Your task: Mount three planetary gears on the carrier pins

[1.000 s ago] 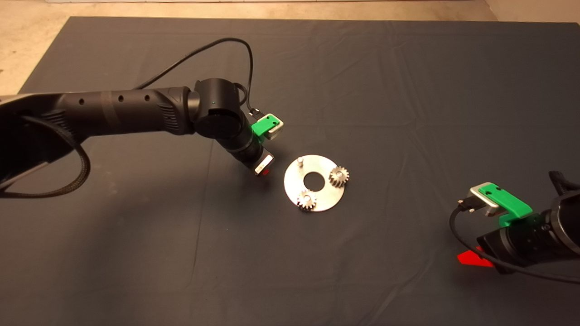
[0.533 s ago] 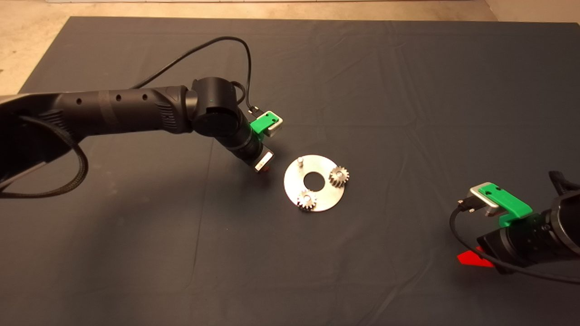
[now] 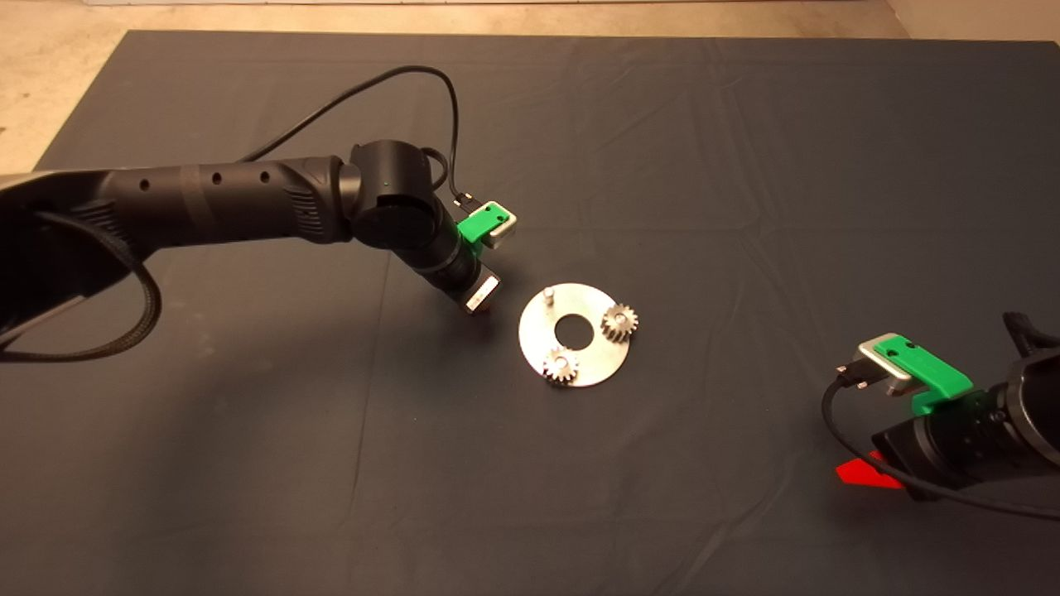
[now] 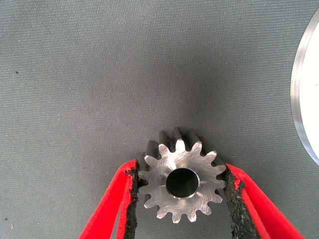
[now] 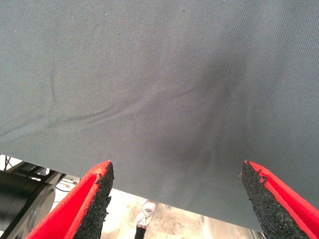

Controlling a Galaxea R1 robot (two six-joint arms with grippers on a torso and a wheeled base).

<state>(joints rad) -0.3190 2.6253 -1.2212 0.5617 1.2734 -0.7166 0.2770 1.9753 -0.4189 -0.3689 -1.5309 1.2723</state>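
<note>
On the dark mat (image 3: 745, 165) the carrier disc (image 3: 590, 366) bears two planetary gears (image 3: 619, 321), one pin (image 3: 547, 292) bare. Just beside the disc, the left gripper (image 4: 180, 186) clenches the third gear (image 4: 180, 181) between both pads. The right gripper (image 5: 177, 186), well away, gapes.

"Where is the left hand (image 4: 180, 191)?"

"Its black arm comes in from the left side and bends down near the middle of the worktop. The two red fingers (image 4: 115, 199) squeeze a little gear (image 4: 179, 181) from both sides."

"And the right hand (image 5: 177, 199)?"

"It waits low at the right edge of the worktop (image 3: 745, 165), with its fingers (image 5: 94, 196) spread wide and nothing between them."
</note>
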